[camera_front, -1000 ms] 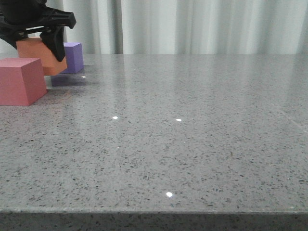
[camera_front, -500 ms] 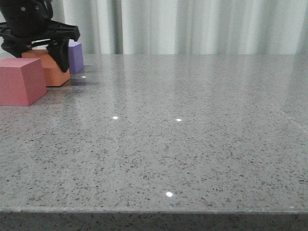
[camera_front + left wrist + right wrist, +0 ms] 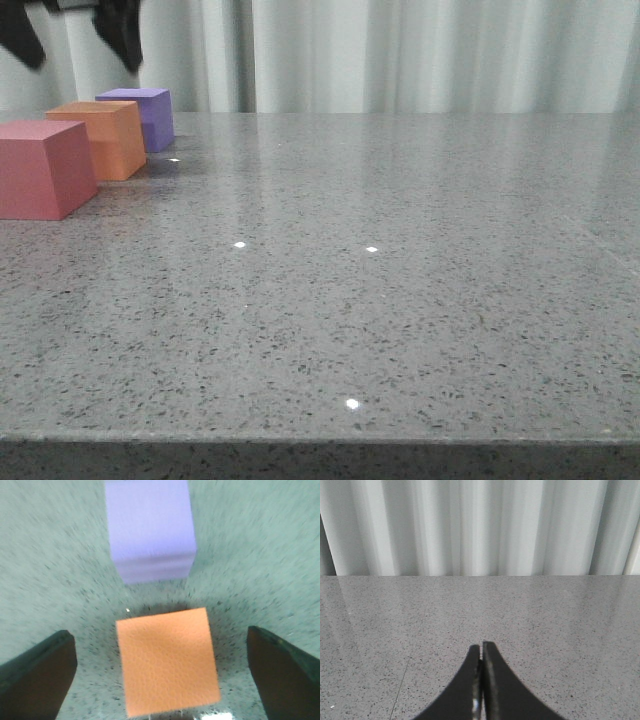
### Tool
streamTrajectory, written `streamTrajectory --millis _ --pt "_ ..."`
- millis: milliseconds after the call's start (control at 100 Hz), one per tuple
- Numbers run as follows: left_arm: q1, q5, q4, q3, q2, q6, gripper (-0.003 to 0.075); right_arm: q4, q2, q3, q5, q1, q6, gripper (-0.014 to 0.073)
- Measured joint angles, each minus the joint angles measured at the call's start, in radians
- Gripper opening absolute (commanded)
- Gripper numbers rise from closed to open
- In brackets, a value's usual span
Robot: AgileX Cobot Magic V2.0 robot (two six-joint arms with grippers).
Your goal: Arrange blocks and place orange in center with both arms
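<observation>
- The left gripper [image 3: 160, 672], black with dark angular fingers, hangs spread wide above the table, pinching nothing; in the front view only its 2 finger tips show at the top left corner.
- Directly beneath it, between the 2 fingers yet clear of both, the plain matte orange cube [image 3: 167, 660] sits flat on the speckled grey stone table [image 3: 400, 300].
- The matte purple cube [image 3: 150, 527] lies just beyond the orange one, with a narrow strip of table between them in the left wrist view.
- In the front view the matte pinkish-red cube [image 3: 42, 168] stands nearest the camera; the 3 form a row running away from it, the orange cube in the middle. Whether red and orange touch I cannot tell.
- The right gripper [image 3: 481, 680] has its fingers pressed together with nothing between them, over bare table, no block in its view.
- The left arm is plainly nearer; any coming move, I judge, is straight up and away from the cube.
- By this layout the arrangement looks essentially finished.
- No containers are in view.
</observation>
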Motion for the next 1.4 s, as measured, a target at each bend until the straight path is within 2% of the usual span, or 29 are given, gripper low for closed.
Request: streamTrajectory --millis 150,290,820,870,940,990,1110,1170,1400 --pt "0.013 -0.019 0.005 0.010 -0.129 0.000 0.0641 0.000 0.000 0.000 0.000 0.000 0.000 -0.0068" --pt "0.037 -0.054 0.009 0.095 -0.264 0.000 0.0622 0.000 0.000 0.000 0.000 0.000 0.000 -0.0068" --pt "0.070 -0.392 0.009 0.799 -0.894 -0.017 0.0606 0.000 0.000 0.000 0.000 0.000 0.000 -0.0068" --pt "0.070 -0.411 0.009 0.859 -0.949 -0.017 0.0574 0.000 0.000 0.000 0.000 0.000 0.000 -0.0068" --pt "0.070 -0.435 0.020 0.940 -1.024 -0.018 0.0486 0.000 0.000 0.000 0.000 0.000 0.000 -0.0068" --pt "0.070 -0.454 0.027 0.992 -1.074 -0.020 0.0395 0.000 0.000 0.000 0.000 0.000 0.000 -0.0068" --pt "0.070 -0.503 0.033 1.091 -1.178 -0.020 0.0110 0.000 0.000 0.000 0.000 0.000 0.000 -0.0068" --pt "0.072 -0.525 0.038 1.126 -1.218 -0.020 -0.0009 0.000 0.000 0.000 0.000 0.000 0.000 -0.0068" --pt "0.072 -0.555 0.058 1.158 -1.257 -0.020 -0.0020 0.000 0.000 0.000 0.000 0.000 0.000 -0.0068"
